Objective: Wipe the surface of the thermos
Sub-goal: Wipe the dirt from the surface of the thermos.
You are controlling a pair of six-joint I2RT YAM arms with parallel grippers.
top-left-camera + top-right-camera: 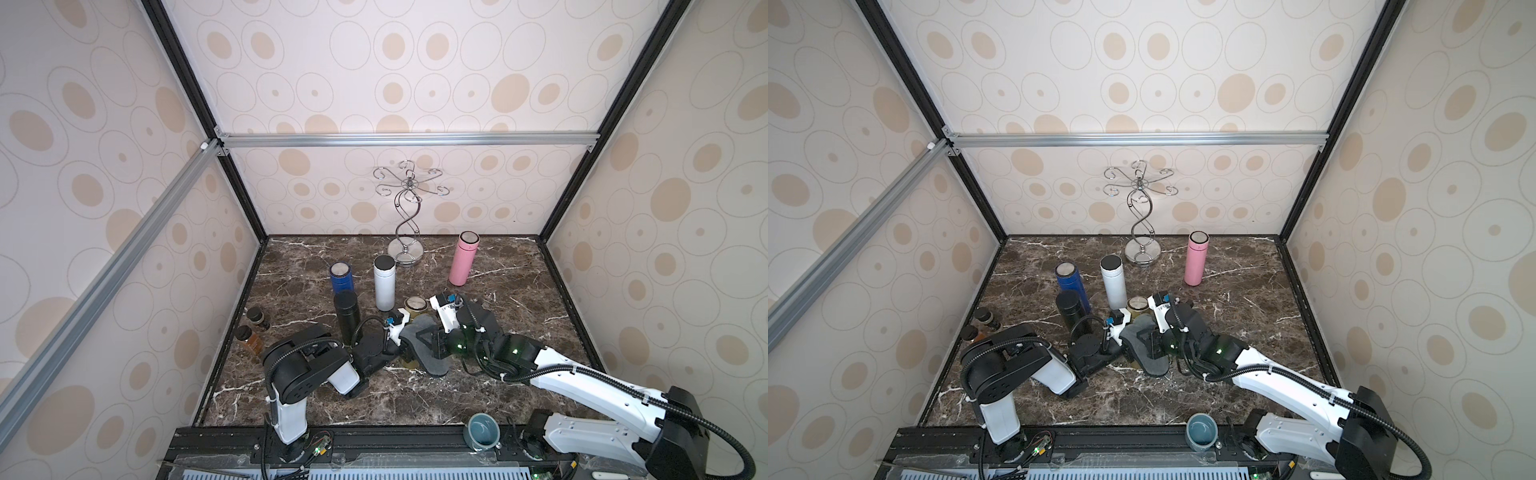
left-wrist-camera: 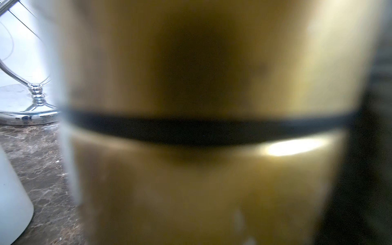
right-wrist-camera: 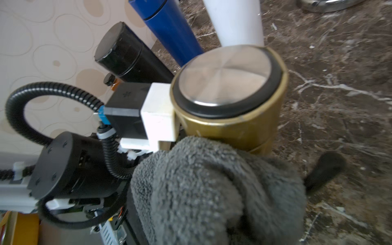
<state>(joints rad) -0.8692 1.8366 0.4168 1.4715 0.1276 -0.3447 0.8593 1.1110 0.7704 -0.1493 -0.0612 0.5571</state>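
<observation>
The thermos is gold with a steel lid (image 1: 417, 304) (image 1: 1139, 304) and stands upright on the marble top. Its blurred gold wall fills the left wrist view (image 2: 201, 74). My left gripper (image 1: 404, 353) reaches in from the left and is shut on the thermos body; its fingers are mostly hidden by a grey cloth (image 1: 419, 345) (image 1: 1144, 347). My right gripper (image 1: 424, 336) comes from the right, shut on that cloth. In the right wrist view the bunched cloth (image 3: 212, 191) presses against the thermos side (image 3: 233, 121) below the lid.
Just left and behind stand a black thermos (image 1: 347, 316), a blue one (image 1: 341, 278) and a white one (image 1: 384, 282). A pink one (image 1: 464, 264) and a chrome stand (image 1: 406, 249) are at the back. Two brown jars (image 1: 253, 328) sit at the left edge, and a grey-blue cup (image 1: 482, 430) at the front.
</observation>
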